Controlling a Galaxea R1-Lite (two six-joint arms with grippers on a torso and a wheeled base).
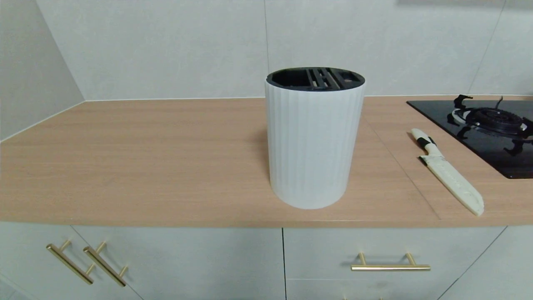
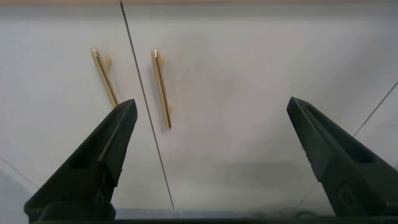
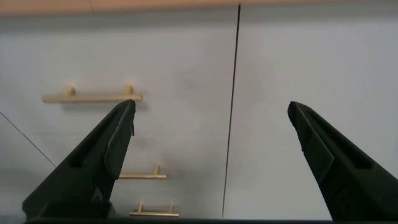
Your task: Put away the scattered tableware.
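The worktop [image 1: 145,166] is smooth and hard, so the first hazard is sliding. A knife pressed from above by one finger may skid toward the front edge, which its blade tip lies near, and drop to the floor. The white ribbed knife holder [image 1: 312,146] is tall and stands free near that same edge. A blade that meets the black slotted insert [image 1: 316,79] at an angle, instead of entering a slot, may tip the holder or shove it along the worktop. The gas hob [image 1: 491,133] lies just beyond the knife on the robot's right, and an arm swinging in from that side may catch its pan supports. The knife [image 1: 447,175] itself lies flat and gives the fingers little to close on. A grasp on the cream blade, rather than on the handle with its black band, is likely to slip or twist. Both grippers are spread wide and hold nothing. The left gripper [image 2: 211,102] faces a pair of cabinet doors [image 2: 261,74] with brass bar handles [image 2: 161,87]. The right gripper [image 3: 211,104] faces drawer fronts [image 3: 174,62] with three similar drawer handles [image 3: 93,96]. Judged from this, both hang in front of the cabinets, below worktop level, and the knife is well apart from either. It lies up on the worktop to the right of the holder, between it and the hob, handle toward the wall and blade toward the front. The right gripper appears the better placed to fetch it.
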